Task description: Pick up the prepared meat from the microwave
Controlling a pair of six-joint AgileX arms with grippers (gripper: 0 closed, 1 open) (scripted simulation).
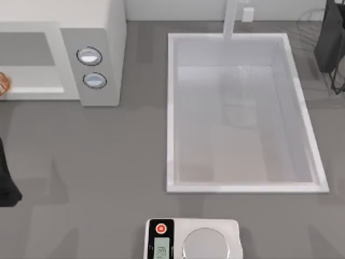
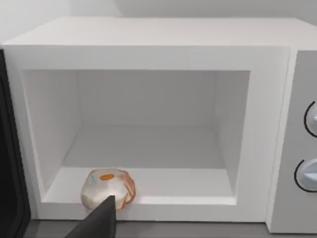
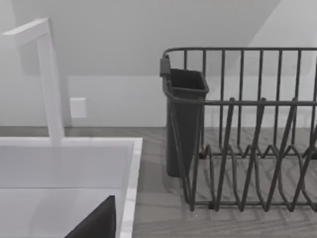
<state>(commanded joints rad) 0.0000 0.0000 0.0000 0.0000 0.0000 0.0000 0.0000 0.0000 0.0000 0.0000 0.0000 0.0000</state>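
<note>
The prepared meat [image 2: 108, 188] sits on the front lip of the open microwave [image 2: 148, 49], at nine o'clock on the tabletop [image 1: 108, 162]. The left hand [image 2: 96, 220] faces it; whether it's wide or narrow, I cannot tell. Approaching low risks clipping the sill or nudging the meat deeper.

From above, the prepared meat [image 1: 2, 84] is cut by the edge at nine o'clock, as is the microwave [image 1: 91, 32]. The dish rack [image 1: 330, 43] at two o'clock and the scale [image 1: 193, 240] at six o'clock are cropped too.
</note>
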